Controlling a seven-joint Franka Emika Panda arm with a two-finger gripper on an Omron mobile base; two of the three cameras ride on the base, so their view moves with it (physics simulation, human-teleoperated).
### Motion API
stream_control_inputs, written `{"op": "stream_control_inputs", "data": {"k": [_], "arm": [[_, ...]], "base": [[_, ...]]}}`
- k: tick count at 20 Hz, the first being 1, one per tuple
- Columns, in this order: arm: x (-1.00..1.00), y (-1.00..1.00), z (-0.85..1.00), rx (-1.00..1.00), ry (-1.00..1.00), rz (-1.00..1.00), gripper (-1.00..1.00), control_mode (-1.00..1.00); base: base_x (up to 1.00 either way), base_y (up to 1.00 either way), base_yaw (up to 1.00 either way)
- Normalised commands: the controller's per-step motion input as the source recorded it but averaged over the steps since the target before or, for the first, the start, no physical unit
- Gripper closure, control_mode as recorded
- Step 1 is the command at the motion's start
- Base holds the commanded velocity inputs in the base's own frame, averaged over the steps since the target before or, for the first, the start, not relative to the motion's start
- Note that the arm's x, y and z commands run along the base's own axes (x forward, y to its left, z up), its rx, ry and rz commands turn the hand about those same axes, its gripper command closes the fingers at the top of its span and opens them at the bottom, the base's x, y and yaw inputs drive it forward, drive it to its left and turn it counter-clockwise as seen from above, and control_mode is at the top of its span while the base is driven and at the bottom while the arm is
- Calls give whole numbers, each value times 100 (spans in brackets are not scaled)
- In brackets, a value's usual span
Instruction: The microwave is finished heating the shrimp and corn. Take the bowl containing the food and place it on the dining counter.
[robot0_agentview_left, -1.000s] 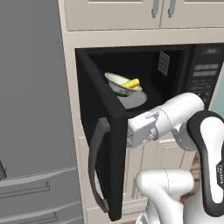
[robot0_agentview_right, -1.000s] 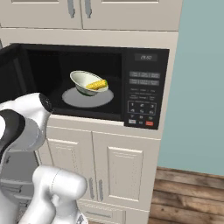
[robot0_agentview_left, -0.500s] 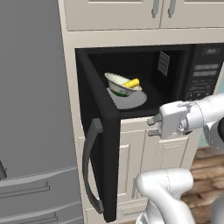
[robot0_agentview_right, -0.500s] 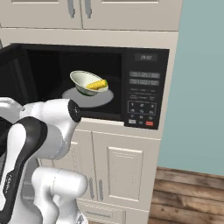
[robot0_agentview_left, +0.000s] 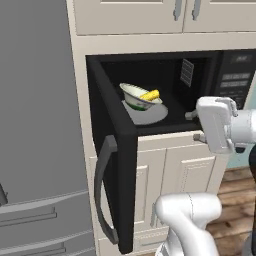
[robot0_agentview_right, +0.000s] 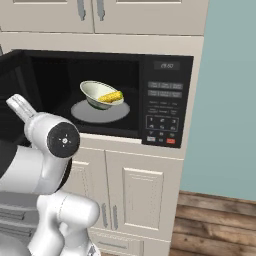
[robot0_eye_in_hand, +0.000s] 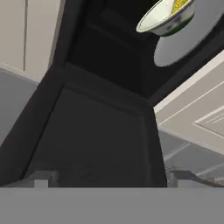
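since a second ago the arm swung right, off the microwave door. claw spread, empty. bowl with corn untouched inside.

Kitchen: built-in microwave, cream cabinets, probably a fridge.

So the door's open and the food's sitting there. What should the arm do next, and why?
Probably reach the gripper into the microwave toward the bowl. The door stands wide open, the bowl with the corn sits on the turntable, and the hand is outside, holding nothing.
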Motion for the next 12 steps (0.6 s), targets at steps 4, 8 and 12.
{"op": "stream_control_inputs", "data": {"k": [4,8,12], "arm": [[78,-22,14,24,39,-25,-100,-100],[92,-43,-12,13,61,-16,-100,-100],[27,-6,-20,6,20,-6,-100,-100]], "base": [[0,0,0],[0,0,0],[0,0,0]]}}
